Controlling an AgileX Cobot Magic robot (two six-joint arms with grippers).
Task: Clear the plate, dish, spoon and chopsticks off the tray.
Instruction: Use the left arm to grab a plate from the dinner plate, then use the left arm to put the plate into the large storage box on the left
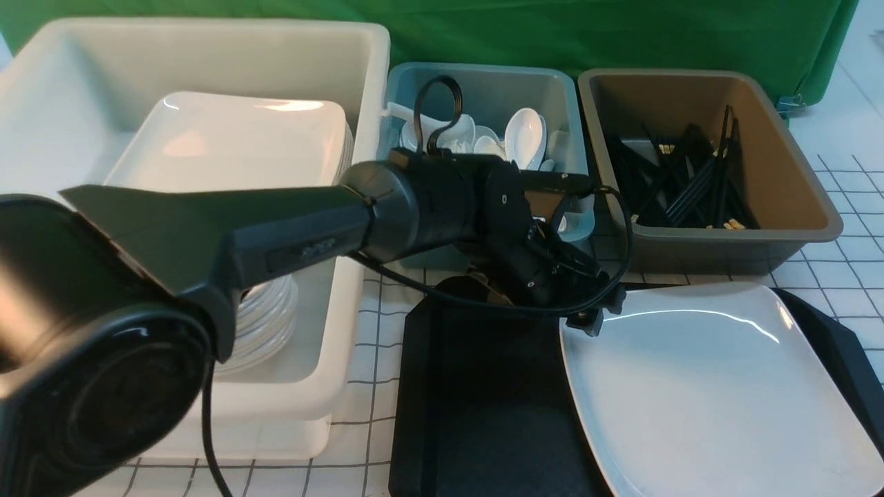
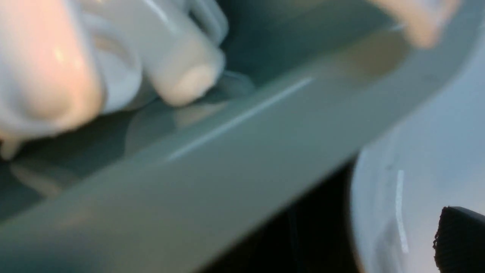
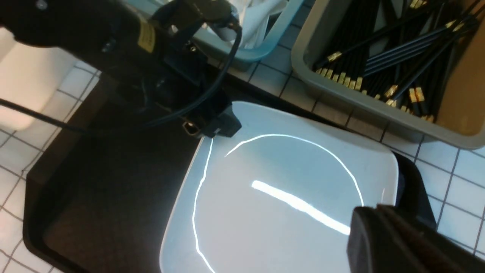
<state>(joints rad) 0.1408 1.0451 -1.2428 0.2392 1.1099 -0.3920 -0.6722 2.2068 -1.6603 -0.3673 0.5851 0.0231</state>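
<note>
A white gridded counter [image 1: 842, 276] fills the front view, with a green cloth [image 1: 552, 34] hung behind it. The big white tub [image 1: 207, 27] takes the upper left of the frame. The left arm [image 1: 276, 235] runs across it from the lower left corner to the middle.

The black tray [image 1: 483, 386] lies at the bottom centre and right. The plate [image 1: 711, 386] rests flat on its right half, in the lower right of the frame. A brown bin [image 1: 780, 138] stands at the upper right and a smaller blue bin [image 1: 483, 90] at the top centre, both just beyond the tray.

Inside the white tub sit a stack of plates [image 1: 228, 138] and, partly hidden below the arm, a pile of small dishes [image 1: 269, 317]. Chopsticks [image 1: 690, 179] lie heaped in the brown bin and spoons [image 1: 525, 134] in the blue bin. Which of them came from the tray cannot be told.

The left gripper [image 1: 563, 207] is down at the far left corner of the plate. Its fingers [image 2: 460, 239] are spread apart with nothing between them, and only one shows in the left wrist view, at the lower right edge. The right gripper [image 3: 375, 231], in the lower right of the right wrist view, is closed and empty above the plate's edge.
</note>
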